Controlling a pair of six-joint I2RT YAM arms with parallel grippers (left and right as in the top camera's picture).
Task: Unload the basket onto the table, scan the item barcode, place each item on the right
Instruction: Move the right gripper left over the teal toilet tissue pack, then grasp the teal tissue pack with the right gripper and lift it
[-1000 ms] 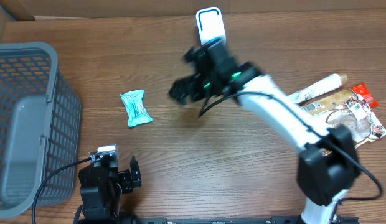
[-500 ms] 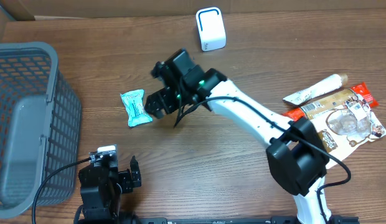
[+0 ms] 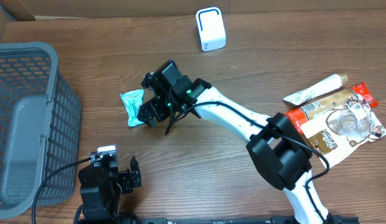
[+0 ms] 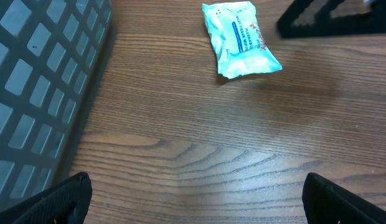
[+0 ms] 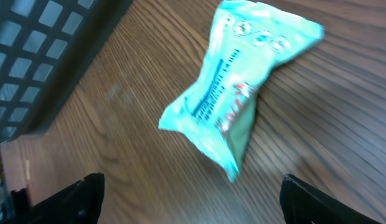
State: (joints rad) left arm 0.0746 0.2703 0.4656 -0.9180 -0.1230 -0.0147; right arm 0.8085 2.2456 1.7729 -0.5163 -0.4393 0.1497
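Observation:
A small teal packet [image 3: 133, 105] lies flat on the wooden table left of centre; it also shows at the top of the left wrist view as the teal packet [image 4: 240, 40] and fills the upper middle of the right wrist view as the teal packet [image 5: 243, 90]. My right gripper [image 3: 147, 112] hovers just right of it, open, with nothing between its fingers; in its own view the right gripper [image 5: 196, 196] stands just short of the packet's near end. My left gripper [image 4: 196, 199] stays open near the front edge, empty. A white scanner [image 3: 210, 29] stands at the back.
A grey mesh basket [image 3: 22, 118] fills the left side; its wall [image 4: 43, 81] is close to my left gripper. Several snack packets [image 3: 336, 115] lie in a pile at the right. The right arm stretches across the table's middle.
My right arm has swung from near the scanner leftward and forward to the teal packet, its gripper staying open. The left arm and the packet have not moved.

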